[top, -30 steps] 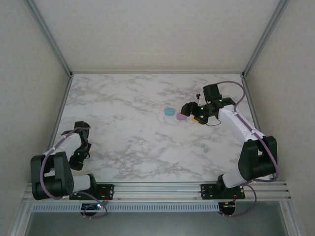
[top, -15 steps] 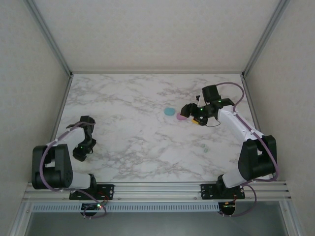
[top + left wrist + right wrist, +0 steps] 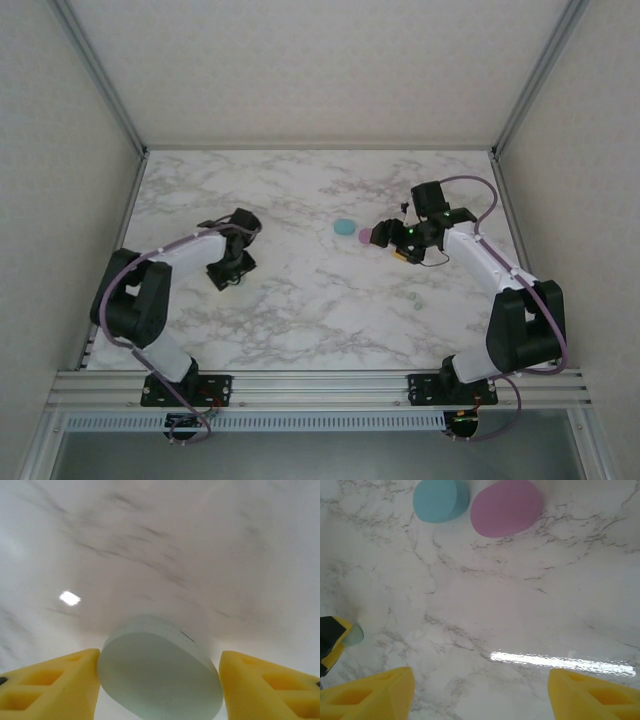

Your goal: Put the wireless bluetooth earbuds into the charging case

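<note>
On the left half of the marble table (image 3: 300,320), we find the left gripper (image 3: 228,270) set low over a pale green case (image 3: 160,677), a closed round disc held between its yellow fingers (image 3: 50,685). In the left wrist view, both fingers touch the case's rim, one on each side. We therefore read the jaws as closed on the case and holding it. Farther right, the teal case (image 3: 345,227) and the pink case (image 3: 366,237) lie just beside each other, a little ahead of the right gripper (image 3: 385,232). Its jaws are spread wide with bare marble between them, gripping nothing. In the right wrist view, the pale green case shows off to the left of those fingers, held in the black-and-yellow left gripper. Behind that gripper, towards its arm's base, two tiny earbuds (image 3: 417,298) lie on the table, well apart from the cases.
</note>
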{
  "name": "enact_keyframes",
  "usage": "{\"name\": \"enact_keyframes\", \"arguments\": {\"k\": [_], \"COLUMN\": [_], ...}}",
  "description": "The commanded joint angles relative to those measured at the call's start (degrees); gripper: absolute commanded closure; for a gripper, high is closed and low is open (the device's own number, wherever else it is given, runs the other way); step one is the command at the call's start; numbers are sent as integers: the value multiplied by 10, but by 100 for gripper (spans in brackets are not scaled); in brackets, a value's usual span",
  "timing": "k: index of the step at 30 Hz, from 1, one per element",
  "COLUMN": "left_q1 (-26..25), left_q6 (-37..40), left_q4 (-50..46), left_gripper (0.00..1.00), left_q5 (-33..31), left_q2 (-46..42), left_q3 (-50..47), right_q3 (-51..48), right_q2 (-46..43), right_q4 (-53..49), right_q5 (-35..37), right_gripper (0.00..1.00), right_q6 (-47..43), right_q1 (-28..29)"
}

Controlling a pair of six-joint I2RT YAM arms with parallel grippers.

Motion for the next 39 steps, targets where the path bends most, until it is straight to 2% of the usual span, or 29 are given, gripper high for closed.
{"name": "enact_keyframes", "arguments": {"k": [1,7,11,13,15,19,21,25,28,32,36,39], "left_q1": [-54,-112,-131,-131,-129,-123,-107,-41,21,91,121,125], "left_q6": [6,-27,-40,-40,-34,-21,-18,-7,12,58,111,139], "left_q4": [-31,-20,-22,-31,-40,-60,-64,-45,-36,-25,-16,4], "left_gripper": [38,38,36,33,27,15,13,10,7,1,0,0], "left_q5": [15,59,67,56,37,-18,-35,-66,-74,-69,-97,-120], "left_q2": [40,74,69,56,36,-29,-63,-171,-245,-326,-395,-447], "left_q3": [47,84,103,110,116,111,98,31,-14,-51,-73,-95], "right_q3": [-15,-25,-44,-57,-67,-89,-91,-69,-35,41,136,201], "right_q2": [-20,-29,-44,-59,-73,-90,-85,-32,36,129,222,281], "right_q4": [-1,-3,30,57,89,161,194,236,256,230,178,139], "right_q5": [18,28,27,31,32,65,71,79,76,84,59,45], "right_gripper": [28,28,28,29,29,29,30,30,30,30,30,30], "right_q6": [3,-5,-15,-27,-51,-135,-184,-333,-432,-560,-650,-691], "right_q1": [4,3,4,8,17,70,100,181,225,278,309,322]}}
